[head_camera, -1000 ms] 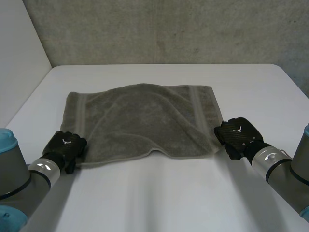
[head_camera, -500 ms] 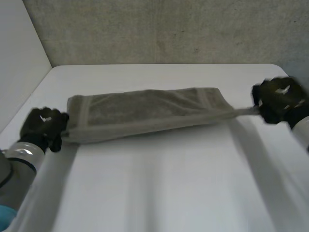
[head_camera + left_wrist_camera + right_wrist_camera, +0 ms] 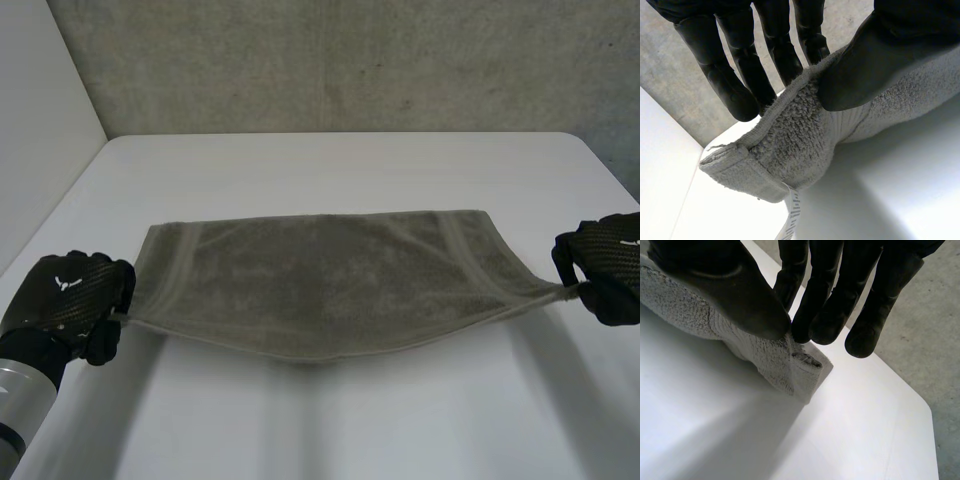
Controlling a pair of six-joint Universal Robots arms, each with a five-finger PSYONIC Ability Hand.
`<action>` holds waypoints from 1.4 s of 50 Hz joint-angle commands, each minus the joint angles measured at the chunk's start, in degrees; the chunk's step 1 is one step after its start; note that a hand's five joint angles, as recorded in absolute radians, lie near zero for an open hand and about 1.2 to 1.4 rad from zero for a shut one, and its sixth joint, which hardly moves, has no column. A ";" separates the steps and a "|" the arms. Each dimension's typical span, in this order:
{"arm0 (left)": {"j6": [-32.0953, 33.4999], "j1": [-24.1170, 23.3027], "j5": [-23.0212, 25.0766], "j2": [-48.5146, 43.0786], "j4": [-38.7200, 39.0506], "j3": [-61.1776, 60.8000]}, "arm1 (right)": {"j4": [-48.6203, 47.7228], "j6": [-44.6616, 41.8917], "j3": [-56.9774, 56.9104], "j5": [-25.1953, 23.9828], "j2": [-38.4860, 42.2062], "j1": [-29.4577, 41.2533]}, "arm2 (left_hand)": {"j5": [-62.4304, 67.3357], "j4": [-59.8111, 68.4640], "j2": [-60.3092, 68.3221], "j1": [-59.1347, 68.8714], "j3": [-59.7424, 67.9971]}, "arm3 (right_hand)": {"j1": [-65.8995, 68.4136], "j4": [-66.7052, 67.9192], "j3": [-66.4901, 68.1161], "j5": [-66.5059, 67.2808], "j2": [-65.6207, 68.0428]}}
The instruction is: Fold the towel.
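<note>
Nearest to us lies the bare front of the white table (image 3: 350, 420). Just beyond it, at either side, we find the two hands, well apart, with the grey towel (image 3: 320, 285) stretched between them.

The left hand (image 3: 68, 300) is at the towel's near left corner. From its own wrist we see the left hand (image 3: 875, 60) clamped on that corner, the thumb pressing the cloth against the fingers. The towel (image 3: 790, 140) there hangs clear of the table (image 3: 890, 190), and a small printed label (image 3: 794, 215) dangles below the hem.

The right hand (image 3: 605, 262) is at the near right corner. From its wrist we see the right hand (image 3: 725, 285) pinching the towel (image 3: 775, 360) between thumb and fingertips, with a short tip of cloth sticking out past them above the table (image 3: 715, 430).

Between the hands the towel's near edge sags in the middle and casts a shadow on the table beneath it. The cloth then spreads away from us, with a woven band running near each end. Its far edge runs straight across the middle of the table, and we cannot tell whether that edge rests on the surface. Past the table's far edge stands a rough grey wall (image 3: 350, 60).
</note>
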 commanded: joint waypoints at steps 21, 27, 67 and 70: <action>-0.35 -1.72 3.13 -47.90 5.97 40.73 | -6.41 2.26 -40.30 14.83 46.15 18.27 | -15.01 -6.80 -6.20 -2.82 -8.20 | 3.39 3.31 3.29 2.54 3.34; -0.44 -3.56 2.08 -59.30 5.53 55.81 | -10.61 10.07 -55.74 17.11 58.35 19.67 | -15.01 -6.80 -6.20 -2.82 -8.20 | 3.39 3.31 3.29 2.54 3.34; -9.49 -6.99 -9.35 -48.01 1.48 50.95 | -17.39 13.43 -43.82 23.44 51.95 22.58 | -84.46 -76.25 -75.65 -72.27 -77.65 | -66.61 -66.69 -66.71 -67.46 -66.66; -10.89 -6.73 -9.26 -43.70 1.57 44.80 | -17.92 12.46 -37.93 23.18 48.97 22.58 | -84.46 -76.25 -75.65 -72.27 -77.65 | -66.61 -66.69 -66.71 -67.46 -66.66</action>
